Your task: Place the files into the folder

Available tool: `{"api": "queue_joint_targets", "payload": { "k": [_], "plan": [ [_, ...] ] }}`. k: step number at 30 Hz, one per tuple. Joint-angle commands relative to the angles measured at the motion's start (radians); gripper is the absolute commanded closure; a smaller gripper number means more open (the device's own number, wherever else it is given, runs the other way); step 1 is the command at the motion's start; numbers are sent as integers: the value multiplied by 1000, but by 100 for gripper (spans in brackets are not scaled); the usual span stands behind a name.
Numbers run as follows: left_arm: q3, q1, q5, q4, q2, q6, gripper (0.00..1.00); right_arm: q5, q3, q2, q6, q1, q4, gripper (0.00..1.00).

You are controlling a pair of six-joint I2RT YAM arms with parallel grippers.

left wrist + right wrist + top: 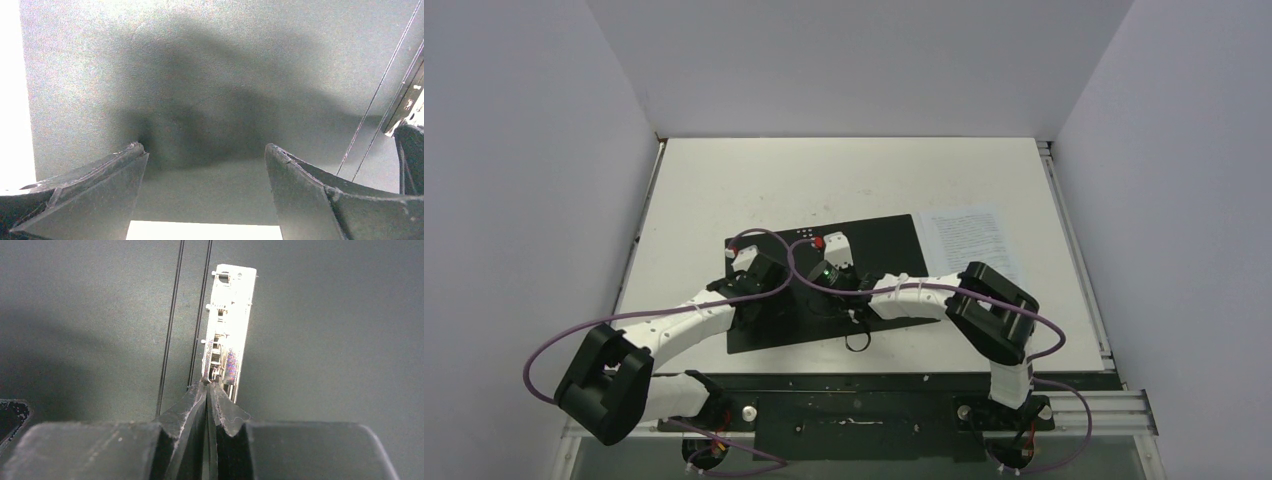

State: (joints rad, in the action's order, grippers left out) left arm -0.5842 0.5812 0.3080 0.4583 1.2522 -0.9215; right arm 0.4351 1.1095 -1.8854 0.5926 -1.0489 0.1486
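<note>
Right hand (207,388) is pressed together, tips at the near end of the metal clip (229,315) on the open folder (879,240); my left hand (204,150) hangs spread over its left cover. The files (969,240) lie on the table (824,175) just beside the folder's right edge. I fear those tips slipping off the clip, jolting the folder.

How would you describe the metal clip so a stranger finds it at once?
On the white table lies an open black folder. Near its spine creases, at the tips of the shut right gripper, sits the clip: the only shiny silver piece on matte black.
</note>
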Motion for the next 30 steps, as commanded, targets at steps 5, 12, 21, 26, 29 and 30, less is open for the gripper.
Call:
{"api": "queue_joint_targets", "payload": {
  "k": [5,12,21,26,29,30],
  "plan": [
    [24,2,-4,-14,40,-25,12,13,-88,-66,35,3,153,95],
    [30,-4,-7,-17,47,-24,12,38,-106,-55,58,12,165,95],
    [43,-26,-10,-20,36,-14,12,73,-104,-11,74,23,180,95],
    [46,-33,-14,-21,34,-11,12,83,-102,2,76,30,186,95],
    [46,-36,-15,-21,32,-11,12,88,-105,6,76,37,189,95],
    [46,-37,-15,-20,31,-11,12,89,-106,8,76,39,190,95]
  ]
}}
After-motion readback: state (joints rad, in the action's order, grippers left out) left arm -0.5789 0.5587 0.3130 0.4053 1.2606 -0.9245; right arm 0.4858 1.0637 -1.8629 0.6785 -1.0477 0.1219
